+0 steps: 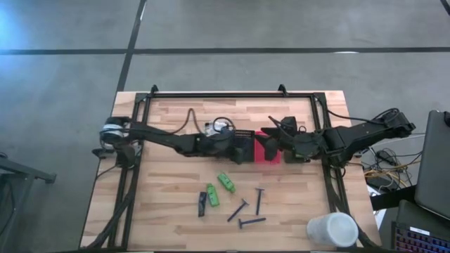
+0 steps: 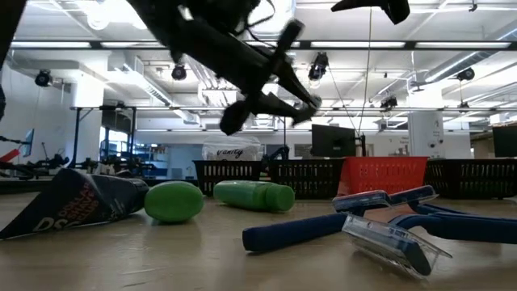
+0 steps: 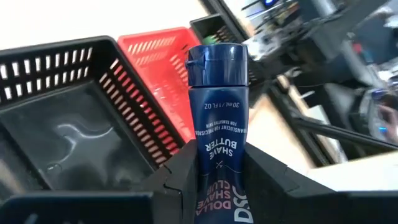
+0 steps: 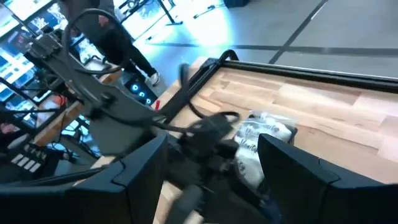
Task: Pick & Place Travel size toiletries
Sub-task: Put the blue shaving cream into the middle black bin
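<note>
Travel-size toiletries are mid-sort, and one of them, a small dark blue shave-butter tube (image 3: 216, 124) with a flip cap, is pinched cap-outward between the fingers of the left end effector (image 3: 214, 180), hanging right over the black mesh bin (image 3: 68, 118), with the red mesh bin (image 3: 158, 68) just beyond it. Held that way, above the basket's open top, it looks lined up for a drop into the black one. The bins sit near the middle of the wooden worktop (image 1: 176, 112), so both arms can reach them. Right end effector (image 4: 211, 174) hangs over the red bin's side with its fingers spread and nothing between them. A white crinkly packet (image 4: 261, 140) lies beyond it. Waiting toward the worktop's near edge: two bright green little bottles (image 1: 225, 182), another small dark tube (image 1: 202, 204) and three thin blue long-handled razors (image 1: 258, 200). A large white cup (image 1: 332, 230) stands at the near right corner.
</note>
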Available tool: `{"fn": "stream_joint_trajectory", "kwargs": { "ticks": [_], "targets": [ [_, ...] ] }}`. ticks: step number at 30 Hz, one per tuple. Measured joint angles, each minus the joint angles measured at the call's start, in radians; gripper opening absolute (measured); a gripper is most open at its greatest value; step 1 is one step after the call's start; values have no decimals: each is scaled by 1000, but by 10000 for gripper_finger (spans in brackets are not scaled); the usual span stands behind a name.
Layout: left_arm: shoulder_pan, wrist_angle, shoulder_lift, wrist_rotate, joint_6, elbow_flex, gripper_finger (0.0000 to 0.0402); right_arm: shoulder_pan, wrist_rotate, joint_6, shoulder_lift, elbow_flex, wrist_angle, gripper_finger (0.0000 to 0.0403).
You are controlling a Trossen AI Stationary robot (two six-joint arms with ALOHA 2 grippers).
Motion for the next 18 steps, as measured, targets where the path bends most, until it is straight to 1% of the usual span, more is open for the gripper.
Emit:
{"fn": "stream_joint_trajectory", "kwargs": {
  "ticks": [6, 9, 12, 15, 18],
  "targets": [
    [33, -100, 100, -13, -33, 110, 110, -1, -1, 1, 0, 0, -3, 244],
    [39, -162, 116, -52, -37, 138, 110, 1, -8, 3, 0, 0, -18, 244],
    [38, -196, 111, -83, -80, 142, 112, 1, -11, 4, 0, 0, -32, 244],
    [38, -211, 106, -86, -88, 139, 125, 2, -11, 0, 0, 0, -48, 244],
    [38, -211, 106, -88, -107, 139, 151, 2, -11, -4, 0, 0, -55, 244]
  ]
}}
